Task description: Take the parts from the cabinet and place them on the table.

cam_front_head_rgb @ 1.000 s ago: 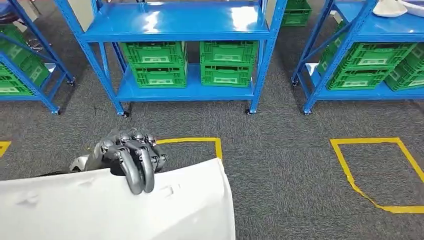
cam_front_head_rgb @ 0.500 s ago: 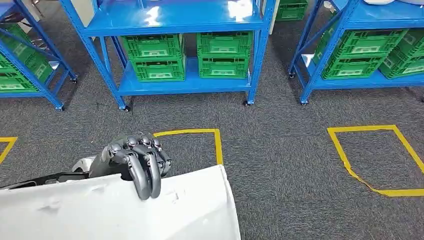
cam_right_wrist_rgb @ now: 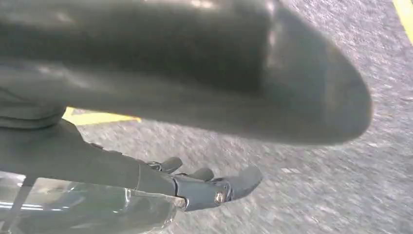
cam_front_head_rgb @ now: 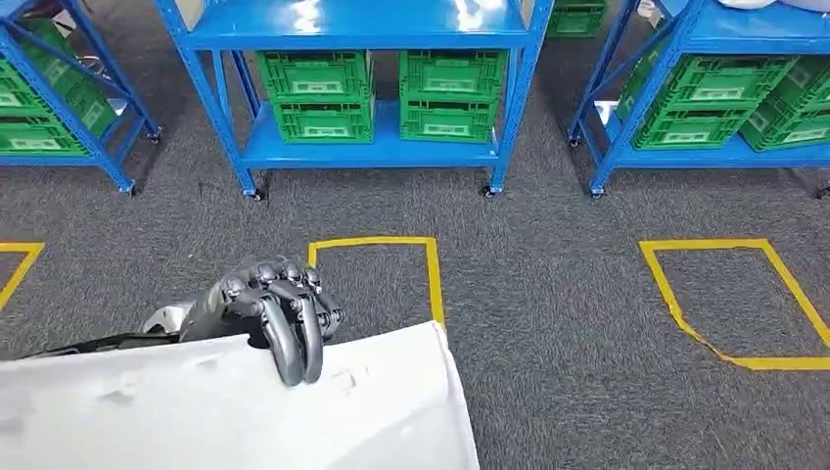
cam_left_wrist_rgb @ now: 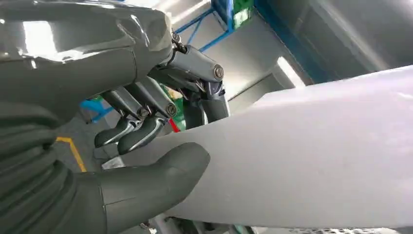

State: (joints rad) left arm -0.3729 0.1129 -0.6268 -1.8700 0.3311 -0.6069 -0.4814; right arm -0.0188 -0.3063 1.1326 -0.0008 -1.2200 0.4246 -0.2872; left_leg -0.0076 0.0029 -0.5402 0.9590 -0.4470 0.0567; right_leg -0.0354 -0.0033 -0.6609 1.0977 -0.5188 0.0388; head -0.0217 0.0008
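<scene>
1. The left hand (cam_front_head_rgb: 262,315) is gripping a large white panel (cam_front_head_rgb: 225,406) at its upper edge; in the head view its dark fingers (cam_front_head_rgb: 299,348) are curling over the edge and lying on the panel's face.
2. In the left wrist view, the left hand (cam_left_wrist_rgb: 146,131) is clamping the white panel (cam_left_wrist_rgb: 302,161), with the thick grey thumb (cam_left_wrist_rgb: 165,175) pressing one face and the darker fingers (cam_left_wrist_rgb: 131,134) lying against the other.
3. The panel is being held off the floor, low in the head view and close to the robot's body, spreading from the left edge towards the middle.
4. The right hand (cam_right_wrist_rgb: 195,183) is showing in its wrist view above the grey carpet (cam_right_wrist_rgb: 316,185); its fingers (cam_right_wrist_rgb: 243,179) are reaching out straight and slightly apart, holding nothing.
5. Ahead of the robot, a blue shelving rack (cam_front_head_rgb: 362,147) is standing on the grey carpet (cam_front_head_rgb: 548,333), carrying green crates (cam_front_head_rgb: 323,96) side by side on its lower shelf.
6. More blue racks with green crates are standing to the left (cam_front_head_rgb: 59,117) and to the right (cam_front_head_rgb: 705,137).
7. Yellow tape outlines are lying on the carpet: one (cam_front_head_rgb: 431,279) just beyond the panel's edge, and another (cam_front_head_rgb: 685,323) well apart on the right.
</scene>
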